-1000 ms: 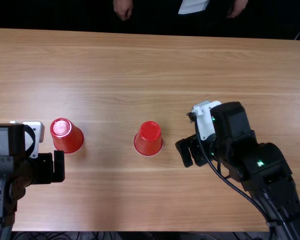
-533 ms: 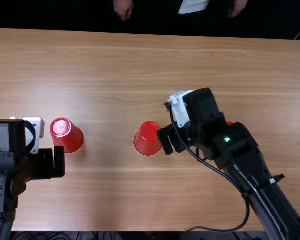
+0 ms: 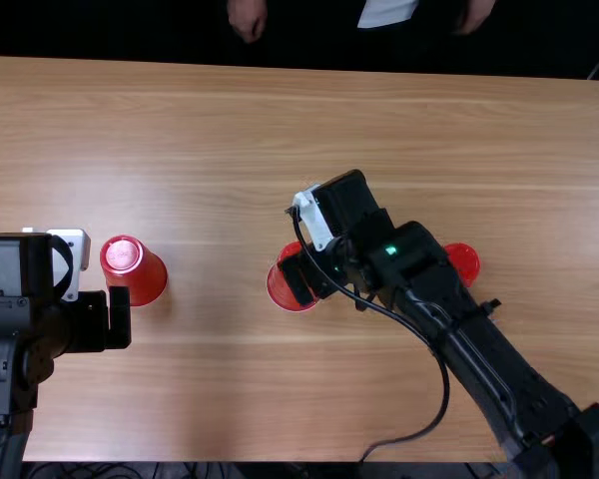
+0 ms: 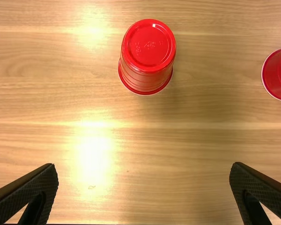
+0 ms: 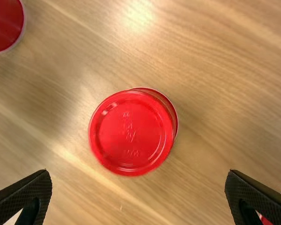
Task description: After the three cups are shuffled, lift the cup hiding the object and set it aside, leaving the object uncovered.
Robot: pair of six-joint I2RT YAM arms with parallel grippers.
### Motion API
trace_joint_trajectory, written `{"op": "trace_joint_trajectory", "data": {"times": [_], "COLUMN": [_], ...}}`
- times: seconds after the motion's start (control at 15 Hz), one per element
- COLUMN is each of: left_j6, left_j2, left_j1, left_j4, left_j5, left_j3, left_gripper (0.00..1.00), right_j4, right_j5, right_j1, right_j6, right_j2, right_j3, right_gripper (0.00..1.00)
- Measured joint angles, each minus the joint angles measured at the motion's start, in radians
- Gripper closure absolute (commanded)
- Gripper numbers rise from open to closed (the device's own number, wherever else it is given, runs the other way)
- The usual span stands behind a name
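3 red cups upside down on wood counter point(image 3: 280, 130), L cup point(image 3: 132, 269) just ahead of left claw point(image 4: 141, 166), fingers wide, mid cup point(image 5: 131, 132) directly under right claw point(image 5: 136, 176), also wide, untouched, R cup point(image 3: 462, 261) partly behind right arm point(image 3: 479, 349)

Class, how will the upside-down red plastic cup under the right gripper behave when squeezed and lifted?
The upside-down red plastic cup looks thin: probably light, and may flex if squeezed. Its glossy, tapered sides might slip from the right gripper. Rim-down, it likely resists tipping.
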Motion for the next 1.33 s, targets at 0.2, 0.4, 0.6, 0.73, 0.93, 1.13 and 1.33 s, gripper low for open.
{"op": "trace_joint_trajectory", "data": {"times": [0.2, 0.4, 0.6, 0.73, 0.93, 1.13, 1.33], "left_j6": [0.0, 0.0, 0.0, 0.0, 0.0, 0.0, 0.0], "left_j2": [0.0, 0.0, 0.0, 0.0, 0.0, 0.0, 0.0], "left_j1": [0.0, 0.0, 0.0, 0.0, 0.0, 0.0, 0.0], "left_j4": [0.0, 0.0, 0.0, 0.0, 0.0, 0.0, 0.0], "left_j5": [0.0, 0.0, -0.001, -0.001, 0.0, -0.001, 0.0], "left_j3": [0.0, 0.0, 0.0, 0.0, 0.0, 0.0, 0.0], "left_gripper": [0.0, 0.0, 0.0, 0.0, 0.0, 0.0, 0.0], "right_j4": [0.001, 0.002, 0.001, 0.002, 0.001, 0.002, 0.002], "right_j5": [0.0, -0.003, -0.003, -0.003, -0.003, -0.003, -0.003], "right_j1": [0.018, 0.024, 0.024, 0.024, 0.024, 0.024, 0.024], "right_j6": [0.0, 0.0, 0.0, 0.0, 0.0, 0.001, 0.004], "right_j2": [0.059, 0.126, 0.155, 0.163, 0.179, 0.18, 0.18], "right_j3": [0.034, 0.056, 0.056, 0.056, 0.056, 0.056, 0.056], "right_gripper": [0.0, 0.0, 0.0, 0.24, 0.52, 0.79, 0.8]}}
